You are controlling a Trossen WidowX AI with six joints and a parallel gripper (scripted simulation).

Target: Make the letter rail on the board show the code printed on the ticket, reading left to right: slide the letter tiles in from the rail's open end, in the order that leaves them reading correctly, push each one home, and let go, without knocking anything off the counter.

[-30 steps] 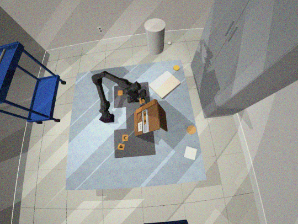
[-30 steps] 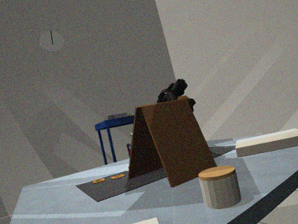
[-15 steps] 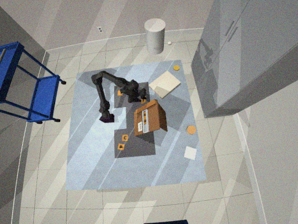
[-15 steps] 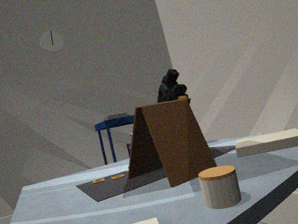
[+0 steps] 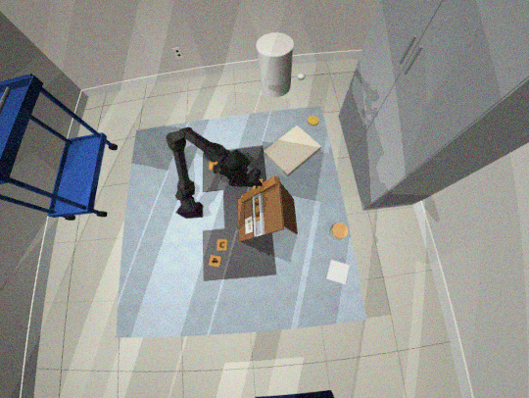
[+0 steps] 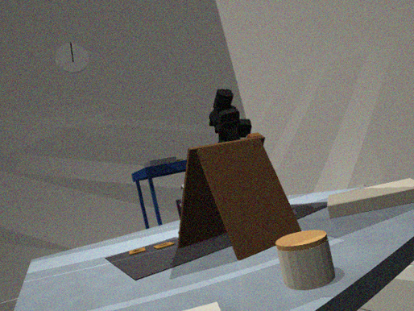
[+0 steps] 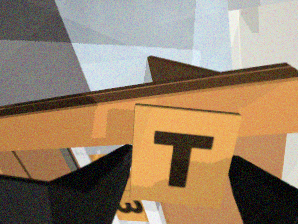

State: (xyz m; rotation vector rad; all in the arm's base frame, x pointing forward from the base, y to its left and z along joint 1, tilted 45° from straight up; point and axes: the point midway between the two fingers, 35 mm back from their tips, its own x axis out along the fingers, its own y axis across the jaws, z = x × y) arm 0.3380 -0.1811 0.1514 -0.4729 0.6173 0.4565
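My gripper (image 7: 180, 157) (image 5: 258, 184) is shut on the orange T tile (image 7: 184, 162), which faces the wrist camera with the T upright. It is at the upper end of the brown tented board (image 5: 284, 208) (image 6: 246, 195), in front of its wooden end bar in the wrist view; contact cannot be told. The pale rail (image 5: 261, 221) on the board holds orange tiles; one reads 3 (image 7: 131, 216). The ticket (image 5: 249, 224) is too blurred to read. A C tile (image 5: 221, 244) (image 6: 163, 245) and a tile like 4 or A (image 5: 215, 261) (image 6: 137, 251) lie loose. Another tile (image 5: 211, 166) is partly behind the arm.
A dark mat (image 5: 240, 267) (image 6: 139, 268) lies under the board. A cream block (image 5: 293, 149) (image 6: 375, 199), a lidded jar (image 5: 340, 230) (image 6: 306, 261), a white card (image 5: 338, 272) and a yellow disc (image 5: 312, 121) stand or lie around the board. A blue cart (image 5: 80, 167) is off the counter.
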